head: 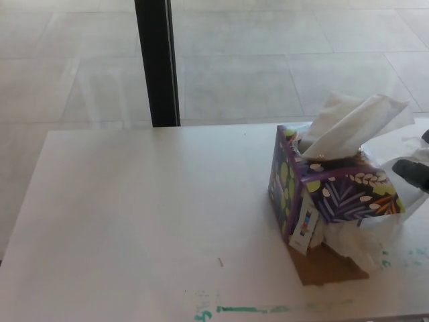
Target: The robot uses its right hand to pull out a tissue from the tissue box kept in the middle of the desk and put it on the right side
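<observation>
Purple tissue box [328, 191] right of centre on the desk [147, 215], white tissue [355, 124] sticking up; right hand [417, 173] just beside, at right edge; fingers' state impossible to tell; crumpled tissues [365, 238] near box's base.

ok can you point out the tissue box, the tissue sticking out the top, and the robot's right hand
tissue box [342, 194], head view, on its purple patterned front face
tissue [352, 124], head view, on the white fold standing above the box opening
right hand [415, 173], head view, on the black part at the picture's right edge
</observation>
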{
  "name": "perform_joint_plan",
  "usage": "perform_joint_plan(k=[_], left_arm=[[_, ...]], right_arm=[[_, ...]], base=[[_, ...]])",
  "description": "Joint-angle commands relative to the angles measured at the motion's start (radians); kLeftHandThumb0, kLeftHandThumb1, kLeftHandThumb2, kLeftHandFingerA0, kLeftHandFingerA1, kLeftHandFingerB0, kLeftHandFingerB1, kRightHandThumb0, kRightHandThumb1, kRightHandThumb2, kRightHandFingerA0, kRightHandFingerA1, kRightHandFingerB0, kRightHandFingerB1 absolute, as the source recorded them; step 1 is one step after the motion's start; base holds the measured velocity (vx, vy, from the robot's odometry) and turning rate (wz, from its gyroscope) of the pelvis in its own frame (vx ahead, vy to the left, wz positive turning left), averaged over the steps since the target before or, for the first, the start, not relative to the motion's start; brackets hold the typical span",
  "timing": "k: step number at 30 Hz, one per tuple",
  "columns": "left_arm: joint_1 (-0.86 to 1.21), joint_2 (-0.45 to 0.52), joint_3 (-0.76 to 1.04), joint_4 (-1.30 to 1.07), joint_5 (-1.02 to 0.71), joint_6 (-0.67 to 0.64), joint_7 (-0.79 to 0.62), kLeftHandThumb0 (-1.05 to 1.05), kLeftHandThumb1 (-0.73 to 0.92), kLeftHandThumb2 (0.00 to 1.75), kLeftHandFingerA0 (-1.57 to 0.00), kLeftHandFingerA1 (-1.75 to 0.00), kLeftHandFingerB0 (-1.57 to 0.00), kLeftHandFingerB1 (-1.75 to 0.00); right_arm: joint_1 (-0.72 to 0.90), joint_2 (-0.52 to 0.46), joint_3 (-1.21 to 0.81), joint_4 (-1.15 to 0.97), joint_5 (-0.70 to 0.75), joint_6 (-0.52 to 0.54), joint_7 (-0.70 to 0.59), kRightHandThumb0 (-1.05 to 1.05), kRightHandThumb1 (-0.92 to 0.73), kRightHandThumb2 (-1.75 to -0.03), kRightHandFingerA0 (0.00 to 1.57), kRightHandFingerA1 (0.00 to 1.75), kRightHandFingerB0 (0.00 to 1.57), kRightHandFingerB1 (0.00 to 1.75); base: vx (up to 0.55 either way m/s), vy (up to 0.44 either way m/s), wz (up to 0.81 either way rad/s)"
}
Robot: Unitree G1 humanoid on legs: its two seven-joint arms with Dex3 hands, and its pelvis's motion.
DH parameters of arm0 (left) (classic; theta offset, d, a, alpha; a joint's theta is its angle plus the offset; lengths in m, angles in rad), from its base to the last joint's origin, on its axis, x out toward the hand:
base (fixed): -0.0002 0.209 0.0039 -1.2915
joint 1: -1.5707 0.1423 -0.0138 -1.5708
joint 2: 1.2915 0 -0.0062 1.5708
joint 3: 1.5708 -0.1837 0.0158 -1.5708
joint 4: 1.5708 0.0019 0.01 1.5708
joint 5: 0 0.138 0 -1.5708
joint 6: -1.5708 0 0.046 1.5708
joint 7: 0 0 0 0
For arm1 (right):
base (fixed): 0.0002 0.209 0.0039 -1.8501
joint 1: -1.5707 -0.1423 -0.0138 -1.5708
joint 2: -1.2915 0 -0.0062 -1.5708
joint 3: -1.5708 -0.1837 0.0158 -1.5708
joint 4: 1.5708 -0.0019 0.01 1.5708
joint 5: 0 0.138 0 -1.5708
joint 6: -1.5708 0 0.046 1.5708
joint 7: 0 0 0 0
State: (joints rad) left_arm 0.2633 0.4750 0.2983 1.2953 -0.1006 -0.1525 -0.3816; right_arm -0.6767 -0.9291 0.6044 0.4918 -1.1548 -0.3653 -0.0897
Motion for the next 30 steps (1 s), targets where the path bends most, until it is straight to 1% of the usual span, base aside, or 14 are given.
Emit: perform_joint_plan(k=[1, 5, 6, 9, 13, 21, 22, 23, 24, 25, 26, 27, 28, 30], left_arm=[[0.018, 0.016, 0.018, 0.003, -0.014, -0.015, -0.007, -0.82, 0.92, 0.7, -0.58, -0.49, -0.49, -0.44], [0.025, 0.017, 0.026, 0.004, -0.022, -0.003, -0.014, -0.83, 0.92, 0.69, -0.55, -0.47, -0.48, -0.43], [0.025, 0.018, 0.025, 0.005, -0.021, -0.004, -0.011, -0.83, 0.92, 0.69, -0.54, -0.47, -0.47, -0.43], [0.025, 0.018, 0.029, 0.003, -0.024, -0.011, -0.011, -0.82, 0.92, 0.69, -0.55, -0.49, -0.47, -0.44], [0.036, 0.019, 0.007, 0.003, 0.001, -0.026, 0.004, -0.82, 0.92, 0.72, -0.57, -0.47, -0.47, -0.43], [0.036, 0.017, 0.016, 0.008, -0.008, -0.023, -0.004, -0.84, 0.92, 0.69, -0.57, -0.47, -0.46, -0.43], [0.039, 0.02, 0.009, 0.003, -0.002, -0.029, -0.01, -0.83, 0.92, 0.71, -0.56, -0.49, -0.46, -0.44], [0.039, 0.02, 0.009, 0.003, -0.002, -0.029, -0.01, -0.83, 0.92, 0.71, -0.56, -0.49, -0.46, -0.44], [0.036, 0.022, 0.011, 0.004, -0.003, -0.028, -0.009, -0.83, 0.92, 0.7, -0.55, -0.47, -0.46, -0.43], [0.035, 0.023, 0.017, 0.003, -0.01, -0.02, -0.011, -0.83, 0.92, 0.69, -0.56, -0.47, -0.48, -0.44], [0.036, 0.024, 0.02, 0.001, -0.013, -0.019, -0.014, -0.84, 0.92, 0.68, -0.55, -0.46, -0.47, -0.43], [0.036, 0.025, 0.018, 0.0, -0.012, -0.018, -0.015, -0.84, 0.92, 0.69, -0.56, -0.46, -0.47, -0.43], [0.037, 0.026, 0.013, 0.001, -0.006, -0.02, -0.012, -0.83, 0.92, 0.7, -0.56, -0.47, -0.46, -0.43], [0.034, 0.025, 0.004, 0.004, 0.005, -0.024, -0.002, -0.85, 0.92, 0.7, -0.58, -0.48, -0.47, -0.43]], right_arm=[[0.021, -0.063, -0.141, -0.069, 0.191, 0.22, 0.58, -1.04, -0.49, -0.58, 0.0, 0.0, 0.0, 0.0], [0.03, -0.156, -0.199, -0.029, 0.229, 0.187, 0.589, -1.01, -0.58, -0.59, 0.0, 0.0, 0.0, 0.0], [0.058, -0.175, -0.234, -0.044, 0.258, 0.194, 0.568, -0.92, -0.41, -0.85, 0.0, 0.0, 0.0, 0.01], [0.077, -0.233, -0.298, -0.046, 0.32, 0.188, 0.613, -0.91, -0.44, -0.82, 0.0, 0.0, 0.0, 0.0], [0.241, -0.302, -0.6, -0.063, 0.607, 0.205, 0.609, -0.84, -0.49, -0.83, 0.0, 0.05, 0.0, 0.04], [0.439, -0.204, -1.156, -0.066, 0.89, 0.197, 0.698, -0.89, -0.52, -0.85, 0.0, 0.08, 0.05, 0.17], [0.458, -0.176, -1.281, -0.049, 0.973, 0.199, 0.741, -0.76, -0.51, -0.65, 0.0, 0.05, 0.03, 0.3], [0.46, -0.174, -1.286, -0.053, 0.973, 0.2, 0.744, -0.76, -0.51, -0.65, 0.0, 0.05, 0.03, 0.3], [0.463, -0.163, -1.329, -0.057, 0.991, 0.24, 0.773, -0.87, -0.52, -0.88, 0.0, 0.14, 0.02, 0.27], [0.483, -0.161, -1.367, -0.047, 1.006, 0.217, 0.778, -0.93, -0.56, -0.91, 0.0, 0.2, 0.02, 0.27], [0.5, -0.146, -1.414, -0.041, 1.035, 0.224, 0.795, -0.92, -0.49, -0.86, 0.8, 1.03, 0.03, 0.37], [0.512, -0.131, -1.441, -0.037, 1.064, 0.244, 0.819, -0.92, -0.47, -0.88, 0.55, 0.76, 0.03, 0.39], [0.521, -0.116, -1.454, -0.05, 1.082, 0.263, 0.835, -0.89, -0.45, -0.87, 1.01, 1.11, 0.02, 0.42], [0.549, -0.077, -1.466, -0.105, 1.092, 0.332, 0.854, -0.88, -0.45, -0.85, 1.16, 1.12, 0.04, 0.45]], base=[[0.0, 0.0, 0.0], [0.0, 0.0, 0.0], [0.0, 0.0, 0.0], [0.0, 0.0, 0.0], [0.0, 0.0, 0.0], [0.0, 0.0, 0.0], [0.0, 0.0, 0.0], [0.0, 0.0, 0.0], [0.0, 0.0, 0.0], [0.0, 0.0, 0.0], [0.0, 0.0, 0.0], [0.0, 0.0, 0.0], [0.0, 0.0, 0.0], [0.0, 0.0, 0.0]])
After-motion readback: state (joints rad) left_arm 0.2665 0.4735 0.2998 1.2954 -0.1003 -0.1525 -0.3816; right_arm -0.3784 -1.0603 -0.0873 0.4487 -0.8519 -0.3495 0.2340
